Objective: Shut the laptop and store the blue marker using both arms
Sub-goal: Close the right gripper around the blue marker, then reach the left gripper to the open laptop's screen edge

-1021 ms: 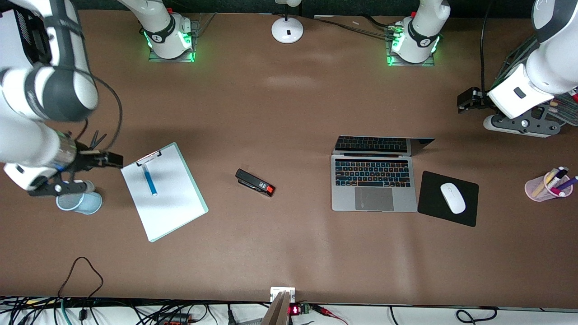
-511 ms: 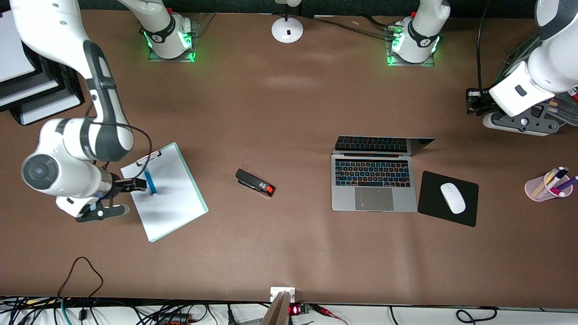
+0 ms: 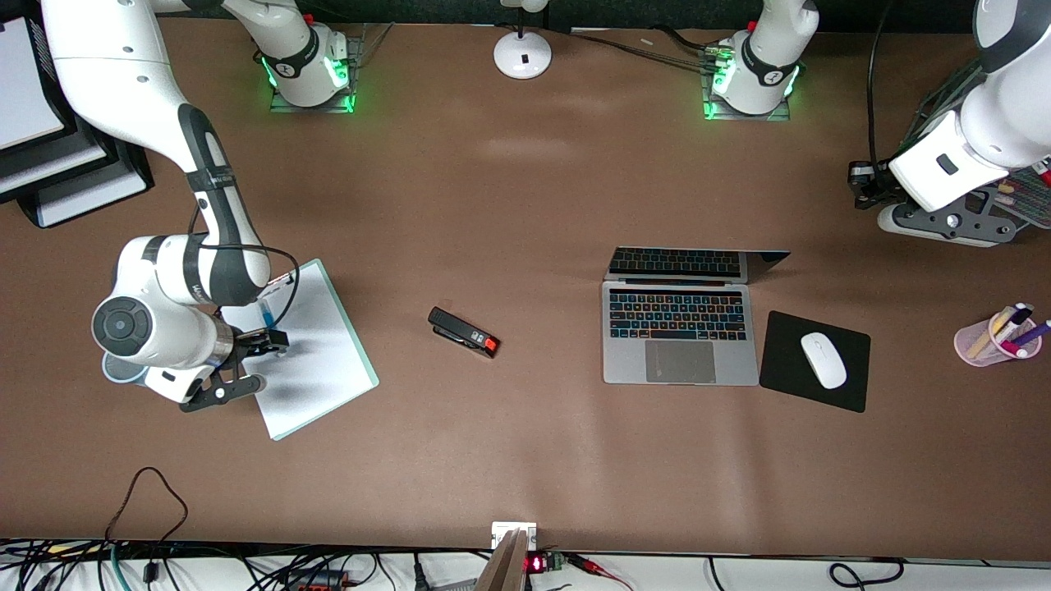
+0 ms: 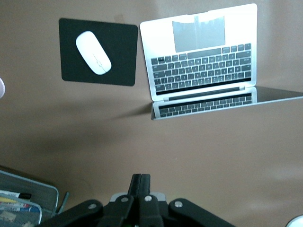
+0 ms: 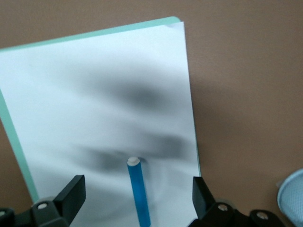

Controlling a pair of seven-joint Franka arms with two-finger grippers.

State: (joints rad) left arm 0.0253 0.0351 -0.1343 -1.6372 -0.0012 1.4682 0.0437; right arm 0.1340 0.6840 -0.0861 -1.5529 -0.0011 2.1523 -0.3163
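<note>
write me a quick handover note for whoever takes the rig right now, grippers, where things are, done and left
Right gripper: open, over the clipboard, fingers either side of the blue marker, not yet gripping.
Left gripper: shut, empty, waiting above bare table toward the left arm's end.
Blue marker: lying on the clipboard's paper.
Laptop: open, beside the mouse pad.
Done: nothing yet.
Left: grasp and store the marker, close the laptop.

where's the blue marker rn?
The blue marker lies on the white sheet of the clipboard toward the right arm's end of the table, between the open fingers of the right gripper hanging over it.
</note>
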